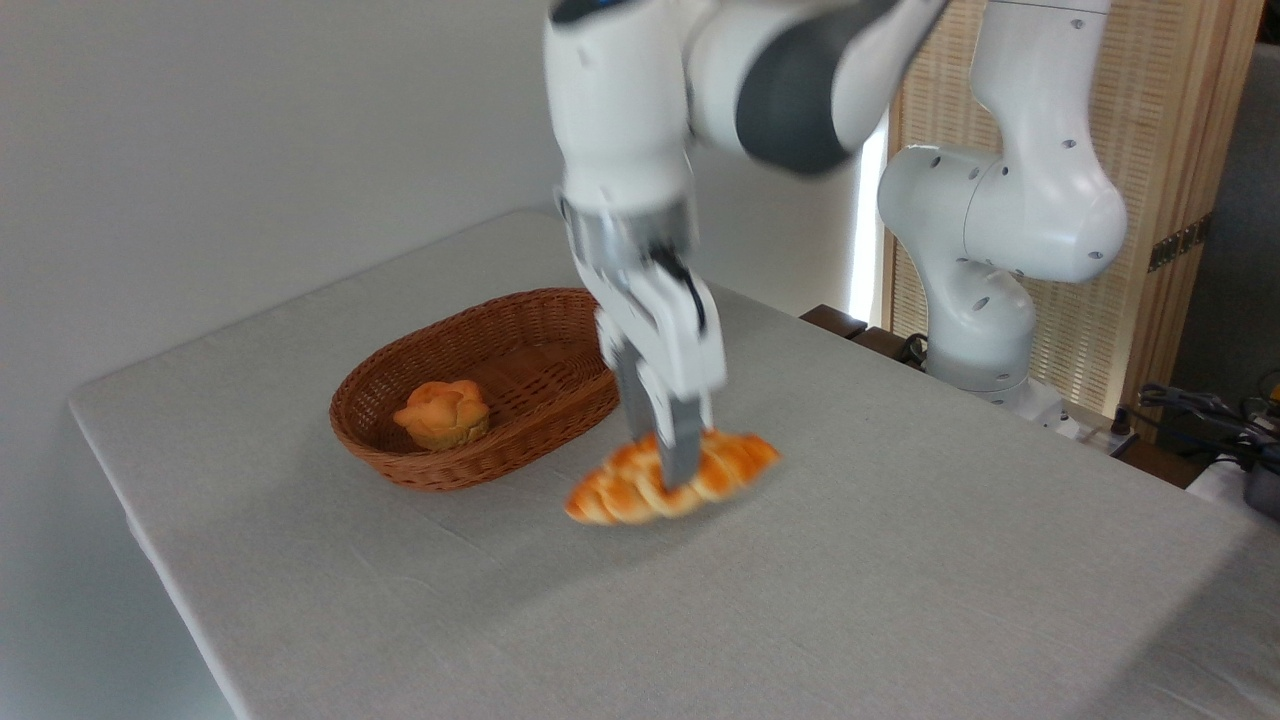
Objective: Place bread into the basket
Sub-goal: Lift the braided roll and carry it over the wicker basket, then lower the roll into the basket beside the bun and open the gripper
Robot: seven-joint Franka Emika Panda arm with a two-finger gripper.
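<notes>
— Camera view: where is the bread [640, 489] seen?
— Near the middle of the worktop [900, 560], just beside the basket [400, 455]. It is squeezed by the tool [662, 445] across its middle, likely so it can be carried level.
— What is in the basket?
— Only a small bun [443, 412].

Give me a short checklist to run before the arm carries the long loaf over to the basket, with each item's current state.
1. Fingers straddle the loaf at its middle: ok; gripper sits mid-length.
2. Grip firm: cannot tell; the frame is blurred.
3. Loaf clear of the table: ok; it is held up off the cloth.
4. Basket has room: ok; only a small bun at its left end.
5. Path to the basket: ok; nothing lies between them.
</notes>
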